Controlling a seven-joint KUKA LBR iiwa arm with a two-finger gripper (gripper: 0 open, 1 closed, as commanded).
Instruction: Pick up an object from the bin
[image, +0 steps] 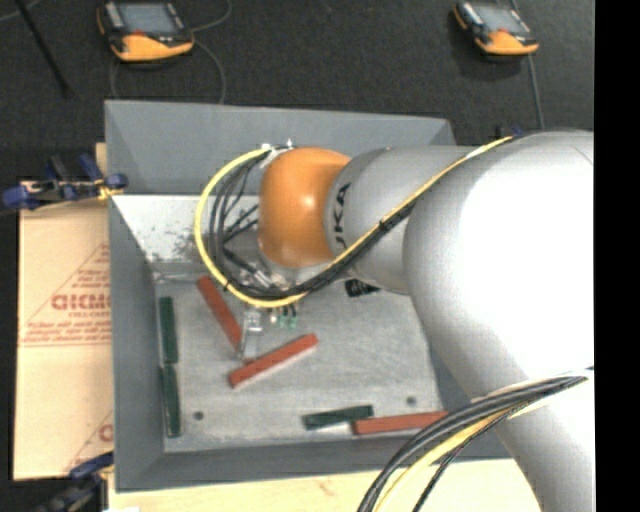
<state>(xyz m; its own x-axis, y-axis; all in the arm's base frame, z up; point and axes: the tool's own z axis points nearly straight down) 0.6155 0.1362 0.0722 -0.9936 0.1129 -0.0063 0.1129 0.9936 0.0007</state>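
1. The arm (470, 230) reaches in from the right, and its thick links cover much of the right side of the bin (135, 300). The descent is best kept straight down, so that no link is brought against a wall.
2. The floor of the bin is mostly bare and the things lie apart, not heaped. One thing can therefore be taken alone, if the approach is centred well.
3. The long red bar (275, 361) lies flat and slanted in the middle of the floor, just below the wrist with its orange cover (295, 205). It is judged to be the likely target. It should be gripped across its narrow width and near its middle, so that it is not tipped when lifted.
4. The short red bar (217, 308) lies slanted to the upper left, with its lower end near the tool. It should be left untouched, and care is needed that both bars are not pinched together.
5. Two green bars (167, 330) lie along the left wall, well apart from the tool, and no hindrance is expected from them.
6. The fingers (247, 338) are seen low under the cover, between the two red bars. Nothing is seen between them, and how wide they stand cannot be told. They should be closed only when one stands on each side of the bar.
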